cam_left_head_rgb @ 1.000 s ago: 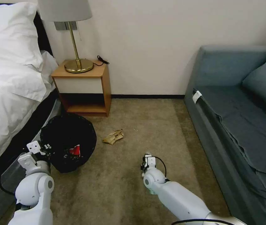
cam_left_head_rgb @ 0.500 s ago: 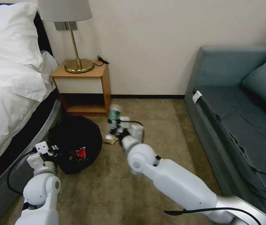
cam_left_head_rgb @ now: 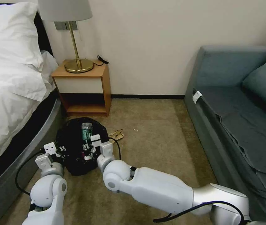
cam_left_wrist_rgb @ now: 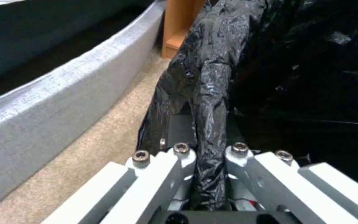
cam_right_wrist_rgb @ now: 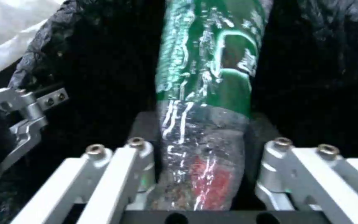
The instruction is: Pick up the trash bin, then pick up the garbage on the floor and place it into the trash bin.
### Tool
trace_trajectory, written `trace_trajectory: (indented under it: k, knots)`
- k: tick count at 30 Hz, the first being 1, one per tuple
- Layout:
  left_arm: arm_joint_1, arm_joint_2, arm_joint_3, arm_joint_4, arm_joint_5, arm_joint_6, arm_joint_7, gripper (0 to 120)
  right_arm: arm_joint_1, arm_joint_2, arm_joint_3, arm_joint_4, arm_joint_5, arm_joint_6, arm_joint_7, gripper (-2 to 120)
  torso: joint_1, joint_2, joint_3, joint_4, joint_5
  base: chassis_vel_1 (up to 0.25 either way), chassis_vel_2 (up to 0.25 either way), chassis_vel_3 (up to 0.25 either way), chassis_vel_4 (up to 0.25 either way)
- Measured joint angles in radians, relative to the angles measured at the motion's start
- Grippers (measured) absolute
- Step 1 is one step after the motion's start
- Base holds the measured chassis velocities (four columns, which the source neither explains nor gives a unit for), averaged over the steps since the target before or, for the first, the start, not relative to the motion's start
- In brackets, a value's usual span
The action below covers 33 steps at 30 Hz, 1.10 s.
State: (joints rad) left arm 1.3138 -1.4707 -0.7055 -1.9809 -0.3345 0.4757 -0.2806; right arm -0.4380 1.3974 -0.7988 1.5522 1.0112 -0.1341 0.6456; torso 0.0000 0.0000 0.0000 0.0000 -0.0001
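Bottle (cam_left_head_rgb: 86, 132) gripped in right gripper (cam_left_head_rgb: 90, 147), long axis aimed away over trash bin (cam_left_head_rgb: 68, 156); left gripper (cam_left_head_rgb: 59, 149) pinching bin's rim.

No words or numbers can be read anywhere. The bottle (cam_right_wrist_rgb: 212, 77) carries a green label with pale markings, but they stay illegible. The white tag (cam_left_head_rgb: 197, 96) on the sofa (cam_left_head_rgb: 233, 68) looks blank.

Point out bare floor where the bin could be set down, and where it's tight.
Free: wide carpet between nightstand and sofa. Crowded: beside the bed, where left gripper holds the trash bin, right gripper holds the bottle over it, paper scrap alongside.
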Motion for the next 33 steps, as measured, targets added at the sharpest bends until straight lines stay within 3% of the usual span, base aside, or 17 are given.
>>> trace_trajectory:
  k: [16, 21, 25, 26, 28, 32, 33]
  knots:
    - [-0.005, -0.004, 0.014, 0.003, 0.010, 0.001, 0.003, 3, -0.011, -0.025, 0.025, 0.046, -0.031, -0.020, -0.002, 96, 0.000, 0.000, 0.000, 0.0001, 0.0001, 0.000, 0.000, 0.000, 0.000]
    - [-0.002, -0.002, 0.007, 0.002, 0.010, 0.001, 0.003, 3, -0.013, -0.035, 0.091, 0.081, -0.064, -0.020, 0.001, 100, 0.000, 0.000, 0.000, 0.0002, 0.0001, 0.000, 0.000, 0.000, 0.000]
    - [-0.003, 0.004, -0.007, 0.002, 0.008, -0.001, 0.004, 3, -0.041, -0.097, 0.274, 0.149, -0.284, 0.032, -0.078, 100, 0.000, 0.000, 0.000, 0.0002, 0.0003, 0.000, 0.000, 0.000, 0.000]
    - [-0.003, 0.004, -0.007, 0.002, 0.008, -0.001, 0.004, 3, -0.041, -0.097, 0.274, 0.149, -0.284, 0.032, -0.078, 100, 0.000, 0.000, 0.000, 0.0002, 0.0003, 0.000, 0.000, 0.000, 0.000]
    - [-0.005, 0.007, -0.013, 0.002, 0.005, -0.002, 0.004, 3, -0.077, -0.160, 0.373, 0.198, -0.419, 0.091, -0.146, 100, 0.000, 0.000, 0.000, -0.0001, 0.0005, 0.000, 0.000, 0.000, 0.000]
    - [-0.007, 0.010, -0.017, 0.002, 0.002, -0.004, 0.005, 3, -0.130, -0.238, 0.451, 0.255, -0.470, 0.144, -0.182, 100, 0.000, 0.000, 0.000, -0.0001, 0.0003, 0.000, 0.000, 0.000, 0.000]
    - [-0.008, 0.012, -0.021, 0.003, -0.001, -0.006, 0.006, 3, -0.194, -0.295, 0.514, 0.294, -0.504, 0.177, -0.210, 100, 0.000, 0.000, 0.000, -0.0003, 0.0004, 0.000, 0.000, 0.000, 0.000]
